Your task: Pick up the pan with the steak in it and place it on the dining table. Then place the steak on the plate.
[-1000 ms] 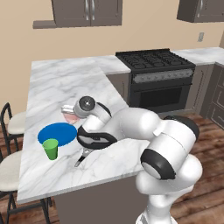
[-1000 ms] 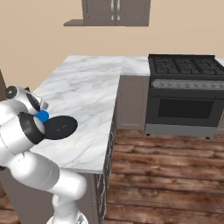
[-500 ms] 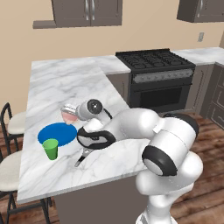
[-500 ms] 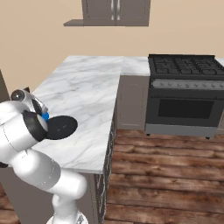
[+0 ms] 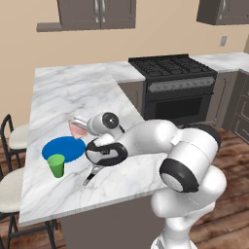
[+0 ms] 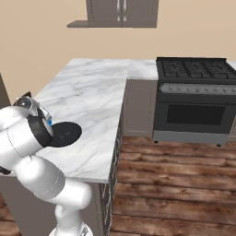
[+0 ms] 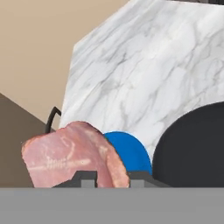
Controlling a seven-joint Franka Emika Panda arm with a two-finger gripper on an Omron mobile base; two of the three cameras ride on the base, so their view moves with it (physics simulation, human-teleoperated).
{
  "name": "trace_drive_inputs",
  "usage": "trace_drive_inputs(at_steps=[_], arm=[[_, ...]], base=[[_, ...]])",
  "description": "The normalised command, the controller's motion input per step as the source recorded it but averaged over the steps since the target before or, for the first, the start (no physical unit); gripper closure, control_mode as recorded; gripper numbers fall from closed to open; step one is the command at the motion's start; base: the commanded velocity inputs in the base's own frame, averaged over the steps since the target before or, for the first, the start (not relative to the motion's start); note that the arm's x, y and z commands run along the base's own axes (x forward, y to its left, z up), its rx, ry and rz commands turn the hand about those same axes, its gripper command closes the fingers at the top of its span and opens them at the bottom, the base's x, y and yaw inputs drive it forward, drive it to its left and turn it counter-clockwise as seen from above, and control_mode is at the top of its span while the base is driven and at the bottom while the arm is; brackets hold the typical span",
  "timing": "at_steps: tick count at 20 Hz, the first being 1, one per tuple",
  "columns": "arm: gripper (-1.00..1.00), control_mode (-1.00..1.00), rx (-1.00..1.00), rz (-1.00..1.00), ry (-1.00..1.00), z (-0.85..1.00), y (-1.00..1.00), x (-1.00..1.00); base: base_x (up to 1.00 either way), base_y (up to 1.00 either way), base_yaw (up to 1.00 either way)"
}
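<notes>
- Tool (image 7: 107,177), bottom centre of hand view: clenched on the steak (image 7: 70,155), which stands up from the finger tips at lower left.
- Carry steak over the plate (image 5: 63,149), at centre left of left base view; lower until flat before releasing.
- Avoid the green cup (image 5: 56,165) at the plate's near edge.
- Pan (image 6: 64,133) already resting on the desk (image 5: 73,92), beside the plate, right of steak in hand view.

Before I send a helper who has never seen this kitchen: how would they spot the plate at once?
Start at the marble dining table left of the black stove. Near its stool-side edge lies the plate, a flat bright blue disc. A small green cup stands at its front and the black pan sits beside it.
</notes>
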Motion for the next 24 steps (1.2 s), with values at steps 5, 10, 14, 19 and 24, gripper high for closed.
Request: trace_drive_inputs(at_steps=[5, 10, 14, 19, 24], arm=[[1.00, -1.00, 0.00, 0.00, 0.13, -0.02, 0.29, 0.05], [1.00, -1.00, 0.00, 0.00, 0.14, -0.08, 0.37, 0.14], [1.00, -1.00, 0.00, 0.00, 0.13, -0.10, 0.34, 0.13], [1.00, -1.00, 0.00, 0.00, 0.02, 0.00, 0.07, 0.01], [1.00, -1.00, -0.02, 0.00, 0.01, -0.07, 0.15, 0.07]], base=[[0.00, 0.00, 0.00], [0.00, 0.00, 0.00], [0.00, 0.00, 0.00], [0.00, 0.00, 0.00], [0.00, 0.00, 0.00]])
